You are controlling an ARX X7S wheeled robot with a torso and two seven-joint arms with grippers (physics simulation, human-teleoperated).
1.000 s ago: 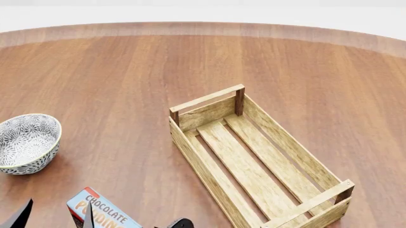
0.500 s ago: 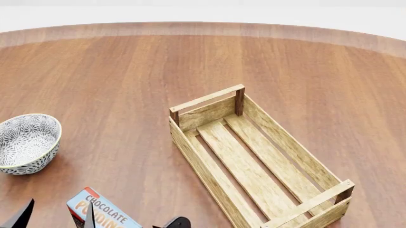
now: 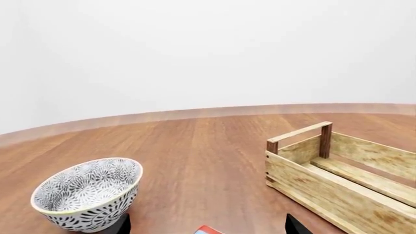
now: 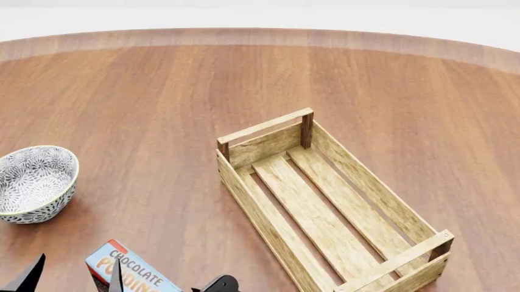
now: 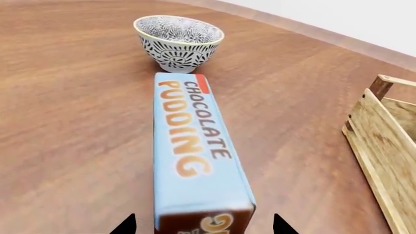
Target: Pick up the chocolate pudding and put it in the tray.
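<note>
Far left, you've got the bowl [image 4: 34, 182] sitting on the table [image 4: 162, 91], out of your way. Just right of it at the near edge is your left gripper [image 4: 73, 278]: two dark fingertips [image 4: 26, 277] spread apart with a corner of the pudding between them, and the left one clear of the pudding [image 4: 130, 272]. That carton lies flat, blue top up, near-left on the table, between the bowl and the tray [image 4: 325, 207] and touching neither. It runs off the near edge of the head view.

Your right gripper [image 5: 202, 225] has the better line. From its wrist camera the pudding's [image 5: 192, 156] brown end face sits right between two wide-open tips [image 5: 126, 225], not yet touched, with the bowl [image 5: 179, 41] beyond the far end.

I'd judge this box light and stiff, thin card, smooth printed faces, so probably a bit slippery. Take it across the narrow width, pads on the two long sides, near mid-length so it doesn't swing. Squeeze gently; card can dent.

Over on the right the tray [image 5: 383, 146] waits, open-topped, low solid walls, bar handles at both ends. Lay the box flat between those handles.
</note>
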